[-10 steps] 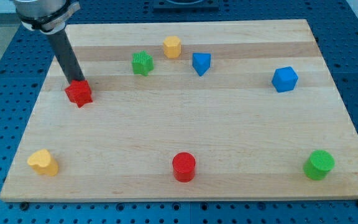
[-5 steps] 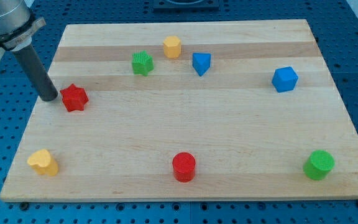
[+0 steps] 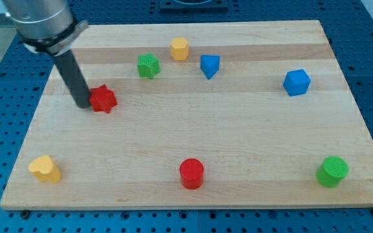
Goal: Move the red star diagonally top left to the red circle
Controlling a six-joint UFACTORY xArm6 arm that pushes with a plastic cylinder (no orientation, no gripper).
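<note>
Red star [image 3: 102, 99] rightward, tip [image 3: 83, 103] touching

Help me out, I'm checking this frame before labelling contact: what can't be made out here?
- Camera view: whether my tip touches the red star at its left side; they meet too closely to tell.
- Camera view: the arm above the rod, cut off by the view's top edge.
- Camera view: the wooden board under the rod, hidden by it.
- Camera view: the yellow block at bottom left, shape too small to be sure of.
</note>
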